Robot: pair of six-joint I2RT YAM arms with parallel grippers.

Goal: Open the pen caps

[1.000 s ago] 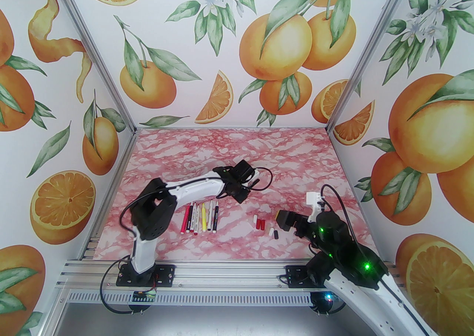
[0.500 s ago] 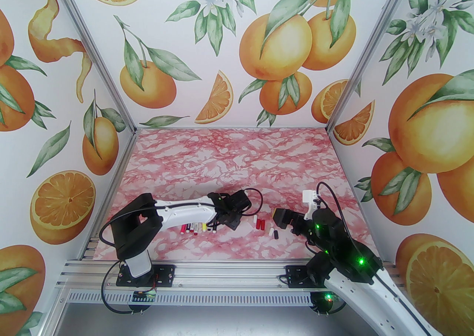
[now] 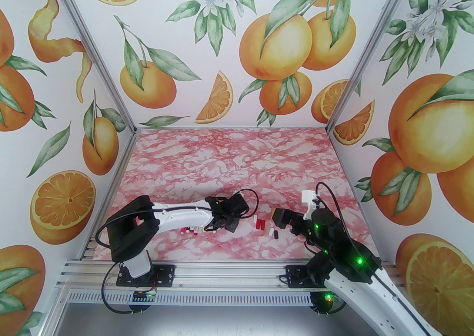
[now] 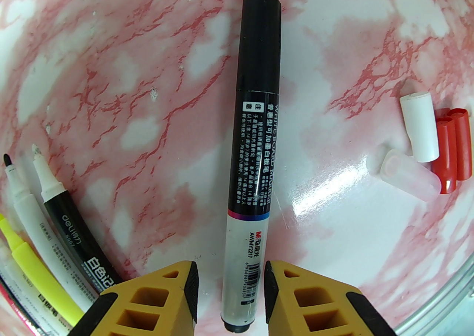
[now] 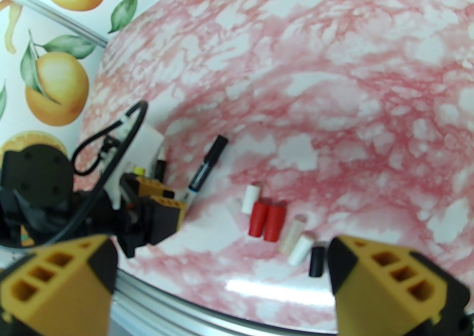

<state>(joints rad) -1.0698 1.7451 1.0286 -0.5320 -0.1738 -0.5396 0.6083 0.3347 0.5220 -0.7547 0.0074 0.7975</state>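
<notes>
A whiteboard marker [image 4: 250, 179] lies on the pink marble table with its black pen cap [image 4: 259, 42] still on the far end. My left gripper [image 4: 229, 290] stands low over its near end, jaws a little apart, one finger on each side, a gap showing at the left pad [image 4: 190, 286]. In the top view the left gripper [image 3: 224, 224] covers the right end of the pen row [image 3: 192, 230]. Loose caps lie to the right: white [image 4: 418, 127], red [image 4: 450, 149] and clear [image 4: 407, 175]. My right gripper [image 5: 222, 282] hangs open and empty above the caps [image 5: 266, 221].
Uncapped pens lie at the left gripper's left: a white one [image 4: 22, 201], a black-barrelled one [image 4: 70, 231] and a neon yellow one [image 4: 33, 271]. A black cap [image 5: 317, 261] and a white cap [image 5: 300, 250] sit near the table's front edge [image 5: 222, 319].
The left arm has dropped and swung back over the right end of the pen row, and its shut jaws have parted around the black-capped marker. The right arm shifted slightly left.
</notes>
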